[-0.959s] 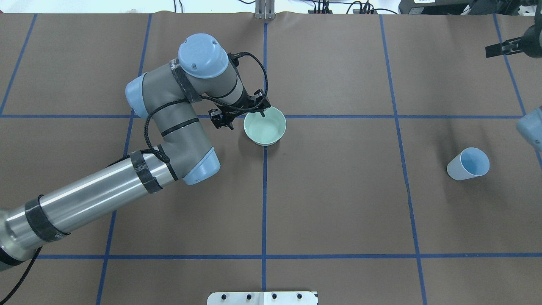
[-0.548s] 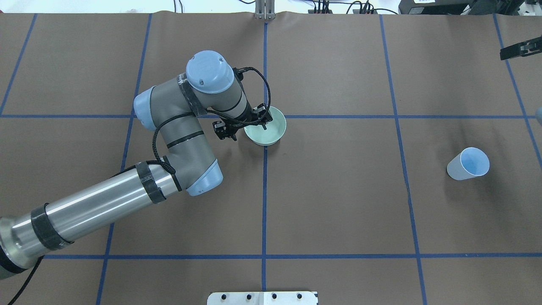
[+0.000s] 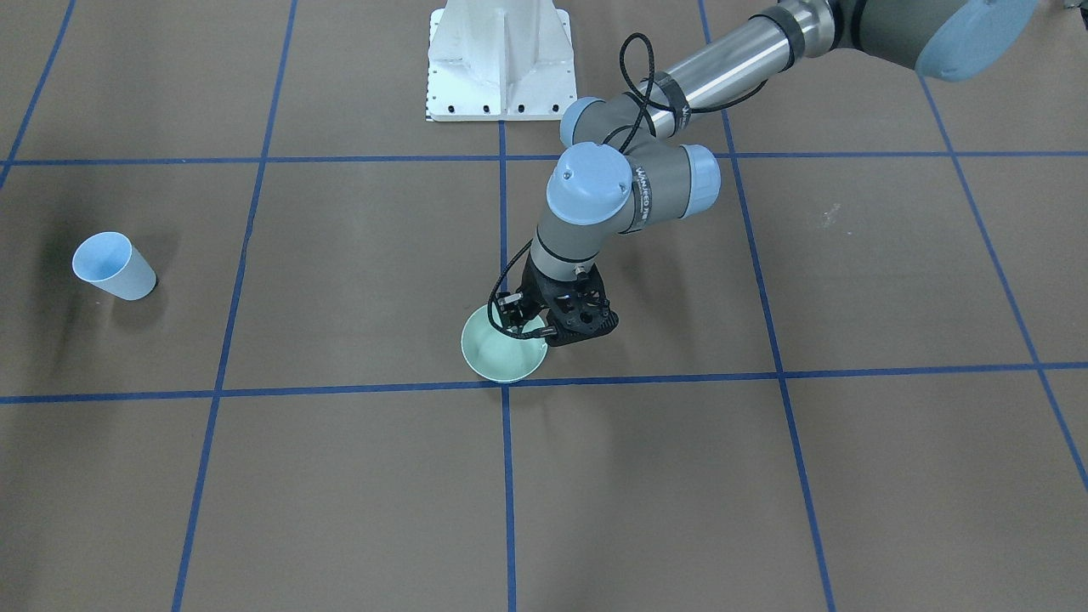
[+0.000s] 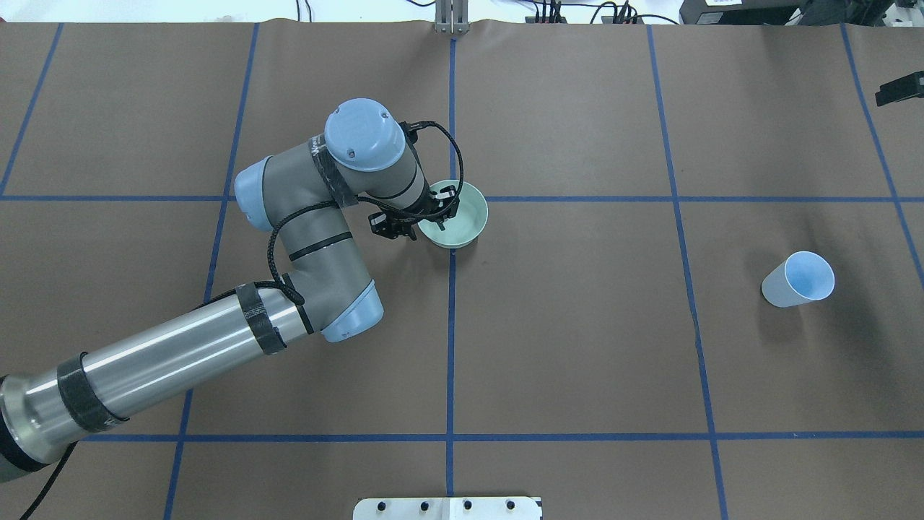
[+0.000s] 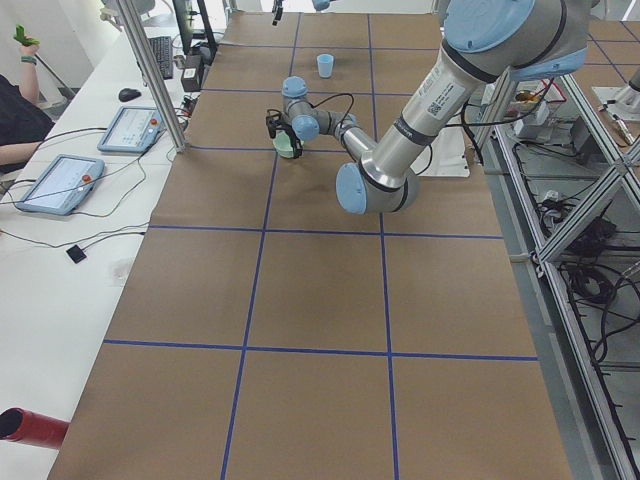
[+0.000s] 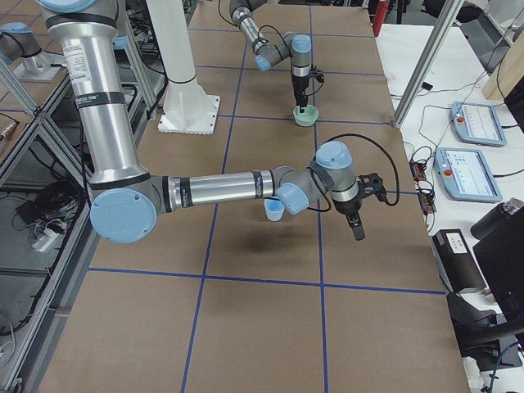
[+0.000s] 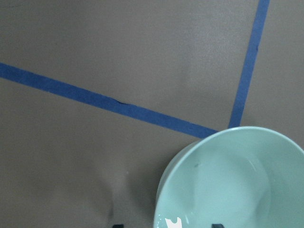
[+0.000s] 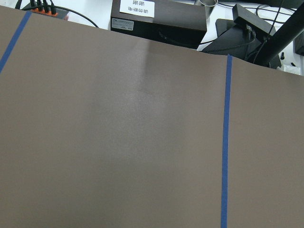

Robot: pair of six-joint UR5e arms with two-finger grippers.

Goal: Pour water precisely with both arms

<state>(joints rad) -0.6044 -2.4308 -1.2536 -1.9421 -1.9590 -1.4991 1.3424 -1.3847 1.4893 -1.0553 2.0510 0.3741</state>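
Note:
A pale green bowl (image 4: 462,217) stands on the brown table near the centre grid cross; it also shows in the front view (image 3: 501,355) and the left wrist view (image 7: 232,185). My left gripper (image 4: 426,214) is down at the bowl's left rim (image 3: 529,330). In the left wrist view its two fingertips stand wide apart, one outside the rim and one over the bowl's inside. A light blue cup (image 4: 798,280) stands upright far to the right (image 3: 113,266). My right gripper (image 4: 899,88) (image 6: 358,223) hangs high at the table's far right edge, away from the cup; its fingers are unclear.
The white bolted pedestal (image 3: 501,59) stands at the robot's side of the table. Blue tape lines (image 4: 451,325) cross the brown cover. Control tablets (image 5: 60,180) and a metal post (image 5: 150,70) are along the far side.
My left arm has swung closer and lower over the bowl's left rim. My right gripper has drawn back to the right, almost out of the overhead view. The cup has not moved.

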